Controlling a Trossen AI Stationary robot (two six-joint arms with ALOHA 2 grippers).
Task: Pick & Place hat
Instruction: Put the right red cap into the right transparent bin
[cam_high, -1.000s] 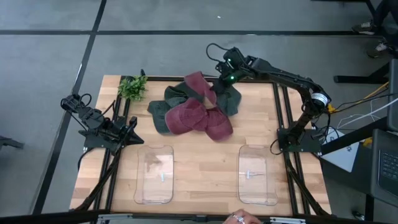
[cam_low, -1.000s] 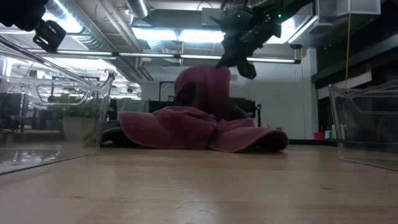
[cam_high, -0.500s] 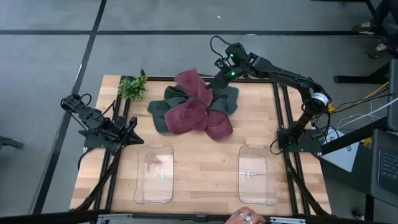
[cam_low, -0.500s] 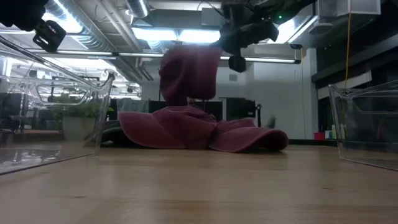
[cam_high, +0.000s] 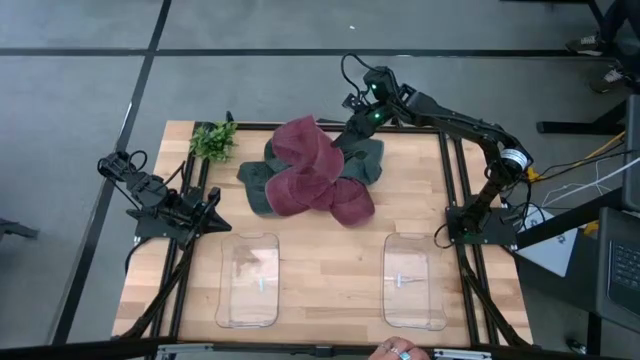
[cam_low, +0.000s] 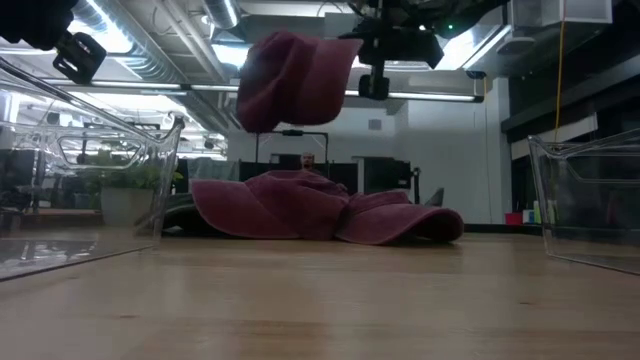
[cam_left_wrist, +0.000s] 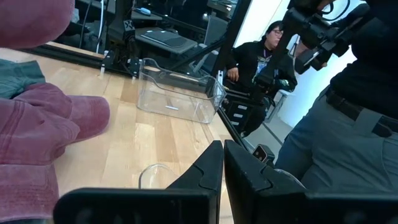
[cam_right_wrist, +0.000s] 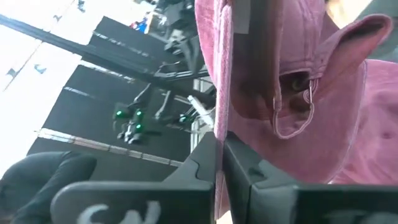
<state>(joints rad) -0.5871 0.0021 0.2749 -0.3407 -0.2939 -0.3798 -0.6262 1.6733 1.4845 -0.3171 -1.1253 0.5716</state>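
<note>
Since 1 s ago the maroon hat has lifted clear of the hat pile, pinched in the right gripper. Hangs above pile, far side; right bin lies nearer this arm. Left gripper idle at left edge, fingers pressed together.

A heap of hats lies at the bench's far middle, one hat hanging above it. A plant stands far left; two bins sit near the front edge.
</note>
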